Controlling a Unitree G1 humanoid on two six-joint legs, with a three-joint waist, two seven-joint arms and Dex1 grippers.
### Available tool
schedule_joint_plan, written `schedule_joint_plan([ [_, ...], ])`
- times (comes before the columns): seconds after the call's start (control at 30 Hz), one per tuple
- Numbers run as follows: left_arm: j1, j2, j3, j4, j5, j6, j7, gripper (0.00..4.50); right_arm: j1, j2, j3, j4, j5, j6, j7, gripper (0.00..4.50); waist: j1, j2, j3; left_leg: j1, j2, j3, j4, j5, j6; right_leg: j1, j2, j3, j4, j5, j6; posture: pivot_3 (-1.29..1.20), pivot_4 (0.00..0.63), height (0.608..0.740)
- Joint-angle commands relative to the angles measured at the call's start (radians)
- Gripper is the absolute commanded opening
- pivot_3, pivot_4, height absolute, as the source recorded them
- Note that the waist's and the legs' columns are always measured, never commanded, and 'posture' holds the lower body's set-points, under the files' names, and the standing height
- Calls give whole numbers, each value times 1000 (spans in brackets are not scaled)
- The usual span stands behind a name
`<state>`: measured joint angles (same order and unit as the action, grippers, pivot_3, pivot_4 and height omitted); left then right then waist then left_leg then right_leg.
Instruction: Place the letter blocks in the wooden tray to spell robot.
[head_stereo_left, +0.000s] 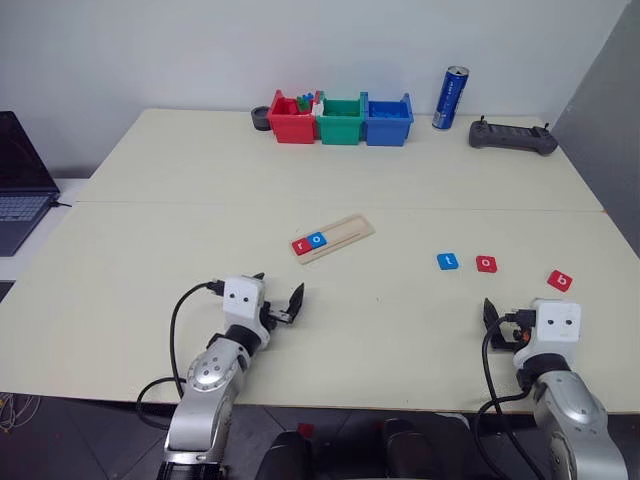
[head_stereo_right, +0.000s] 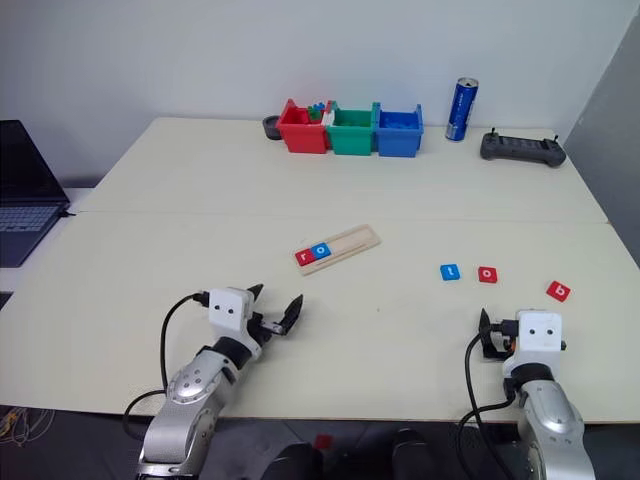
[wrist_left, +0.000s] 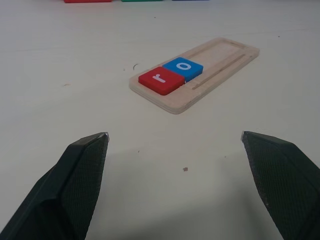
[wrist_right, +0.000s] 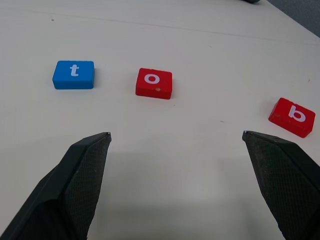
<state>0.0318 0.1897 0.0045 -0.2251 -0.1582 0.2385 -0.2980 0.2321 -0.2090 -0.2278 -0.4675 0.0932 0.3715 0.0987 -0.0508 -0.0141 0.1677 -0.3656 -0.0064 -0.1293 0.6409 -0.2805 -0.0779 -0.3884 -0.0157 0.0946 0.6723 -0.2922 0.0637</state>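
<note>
The wooden tray (head_stereo_left: 345, 233) lies slanted at the table's middle. In its near-left end sit a red "r" block (wrist_left: 161, 80) and a blue "o" block (wrist_left: 183, 68), side by side; the remainder of its groove is bare. Loose on the table to the right lie a blue "t" block (wrist_right: 73, 74), a red "o" block (wrist_right: 154, 83) and a red "b" block (wrist_right: 292, 116). My left gripper (head_stereo_left: 278, 290) hovers open just short of the tray, nothing between its fingers. My right gripper (wrist_right: 176, 134) is open and holds nothing, a little short of the three loose blocks.
Along the far edge stand a red bin (head_stereo_left: 292, 118), a green bin (head_stereo_left: 341, 120) and a blue bin (head_stereo_left: 388, 120), then a blue can (head_stereo_left: 450, 98) and a black controller (head_stereo_left: 512, 136). A laptop (head_stereo_left: 20, 190) sits off to the left.
</note>
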Motion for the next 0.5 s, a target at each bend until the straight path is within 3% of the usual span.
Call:
schedule_joint_plan([
  [0.03,-4,7,-7,-31,-3,-10,-11,4500,-13,-7,-19,-18,-6,-8,-11,4489,0,0,0,0,0,0,0,0,0,0,0,0,0,0,0,0,150,740],
  [0.5,-33,15,27,22,25,-55,14,4500,-22,-23,-7,-23,-14,-15,3,4489,1,0,0,0,0,0,0,0,0,0,0,0,0,0,0,0,150,740],
])
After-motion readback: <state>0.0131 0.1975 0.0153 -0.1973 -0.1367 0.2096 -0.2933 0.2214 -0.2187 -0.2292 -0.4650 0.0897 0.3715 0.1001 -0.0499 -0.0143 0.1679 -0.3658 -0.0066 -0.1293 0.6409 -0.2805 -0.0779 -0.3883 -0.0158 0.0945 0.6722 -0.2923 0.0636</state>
